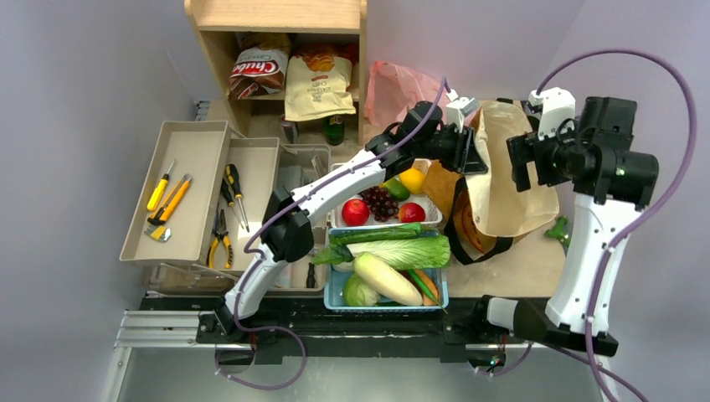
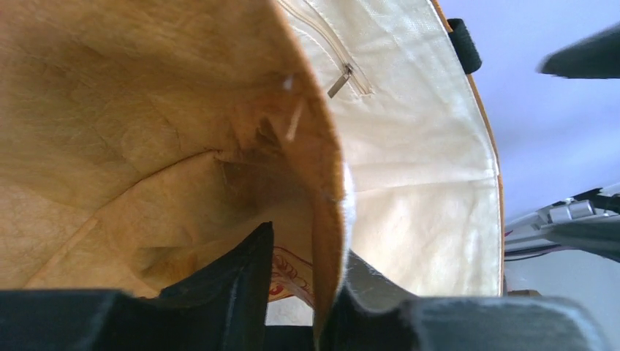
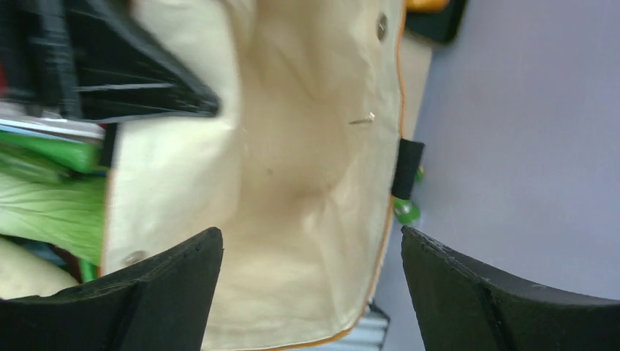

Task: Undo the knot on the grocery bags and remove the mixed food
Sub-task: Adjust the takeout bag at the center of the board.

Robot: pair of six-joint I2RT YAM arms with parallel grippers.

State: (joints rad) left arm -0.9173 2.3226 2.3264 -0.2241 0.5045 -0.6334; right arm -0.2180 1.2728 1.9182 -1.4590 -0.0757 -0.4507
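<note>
The only writing I can read is "Chubs" on the brown bag [image 1: 258, 74] on the shelf [image 1: 276, 17] at the top of the overhead view. The tan snack bag [image 1: 318, 88] beside it carries print too small for me.

The brown paper bag [image 1: 511, 167] lies right of centre, with a black strap [image 1: 469, 243] looped at its near side. My left wrist camera shows a red printed motif [image 2: 286, 272] on it, which is unreadable.

The left gripper [image 2: 307, 248] has its fingers a little apart, with the bag's rim running between them. I think nothing is clamped, though the rim hides one pad. The right gripper [image 3: 308, 241] is spread wide over the cream lining [image 3: 292, 146].

The pink bag [image 1: 400, 88] sits at top centre. The left arm [image 1: 335, 188] covers its lower edge, and I cannot pick out the knot.

Red apples [image 1: 355, 211] and grapes [image 1: 381, 201] lie in the white basket [image 1: 335, 223]. The cucumber [image 1: 377, 234], napa cabbage [image 1: 410, 251] and daikon [image 1: 387, 279] lie in the blue basket [image 1: 385, 306]. Tool trays [image 1: 180, 151] lie at left.
</note>
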